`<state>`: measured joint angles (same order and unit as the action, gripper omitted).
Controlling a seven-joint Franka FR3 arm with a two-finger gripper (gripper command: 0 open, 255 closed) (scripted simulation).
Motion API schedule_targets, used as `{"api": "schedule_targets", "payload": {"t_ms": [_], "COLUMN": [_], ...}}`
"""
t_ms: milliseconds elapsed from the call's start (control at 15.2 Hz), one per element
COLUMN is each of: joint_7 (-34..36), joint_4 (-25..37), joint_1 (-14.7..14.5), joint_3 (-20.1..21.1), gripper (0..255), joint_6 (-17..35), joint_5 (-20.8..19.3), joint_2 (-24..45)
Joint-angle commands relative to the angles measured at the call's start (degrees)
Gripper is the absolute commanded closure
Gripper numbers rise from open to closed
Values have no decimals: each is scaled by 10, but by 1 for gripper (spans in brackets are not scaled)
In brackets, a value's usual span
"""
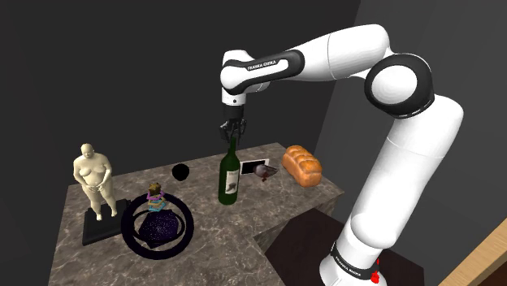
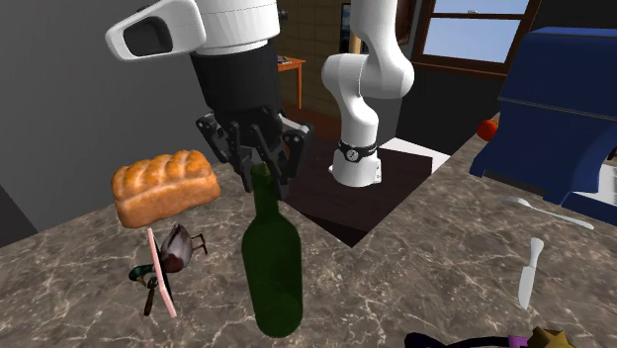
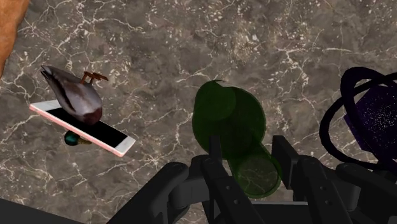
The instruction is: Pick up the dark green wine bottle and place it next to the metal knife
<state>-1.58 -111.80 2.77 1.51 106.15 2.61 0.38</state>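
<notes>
**Gripping the bottle neck**

Hanging the all-black two-finger gripper [image 1: 233,130] [image 2: 265,168] [image 3: 248,151] right over the dark green glass wine bottle [image 1: 229,179] [image 2: 272,267] [image 3: 228,118], closed, with fingers gripping its neck just below the mouth. Seeing the bottle upright on the grey marbled countertop [image 1: 244,223], near the golden-brown bread loaf [image 1: 301,165] on the shoulder view's right. Finding the silver metal knife [image 2: 531,269] lying flat, well apart from the bottle, toward the second exterior view's right.
</notes>
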Motion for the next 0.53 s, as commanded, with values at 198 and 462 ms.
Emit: {"api": "schedule_targets", "payload": {"t_ms": [198, 462], "joint_7": [0, 0], "joint_4": [0, 6], "joint_1": [0, 0], "joint_3": [0, 0], "gripper": [255, 255], "joint_6": [0, -7], "joint_5": [0, 0], "joint_2": [0, -1]}}
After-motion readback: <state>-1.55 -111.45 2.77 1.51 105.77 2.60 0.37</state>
